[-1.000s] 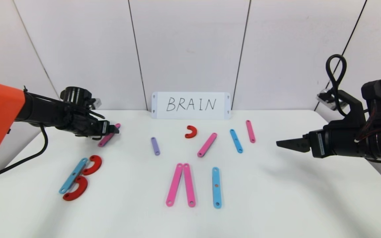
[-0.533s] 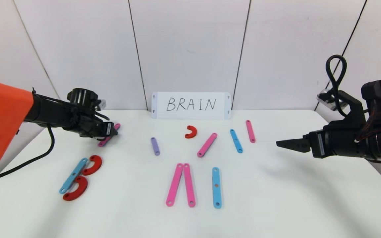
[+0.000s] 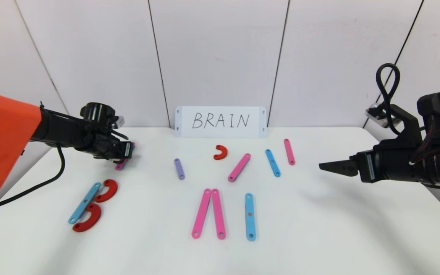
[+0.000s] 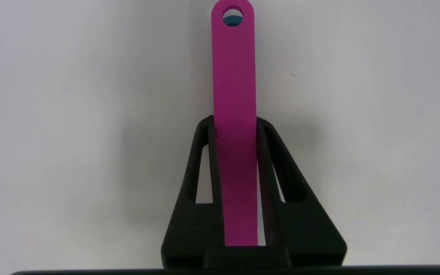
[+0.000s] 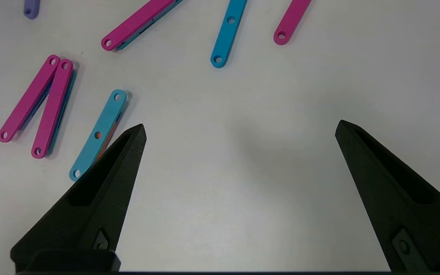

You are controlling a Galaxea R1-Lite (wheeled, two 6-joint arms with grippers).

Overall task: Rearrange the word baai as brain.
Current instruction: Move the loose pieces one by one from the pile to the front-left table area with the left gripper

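Note:
The word's pieces lie on the white table. A blue strip with two red half-rings forms a B at the front left. Two pink strips meet in a narrow wedge at the centre, with a blue strip beside them. Farther back lie a purple strip, a small red half-ring, a slanted pink strip, a blue strip and a pink strip. My left gripper is shut on a pink strip at the back left. My right gripper is open and empty at the right.
A white card with handwritten BRAIN stands against the back wall. In the right wrist view the wedge of pink strips and the blue strip lie beyond the open fingers.
My left gripper has moved slightly to the right and closed over the pink strip, hiding most of it in the head view. The right arm has not moved.

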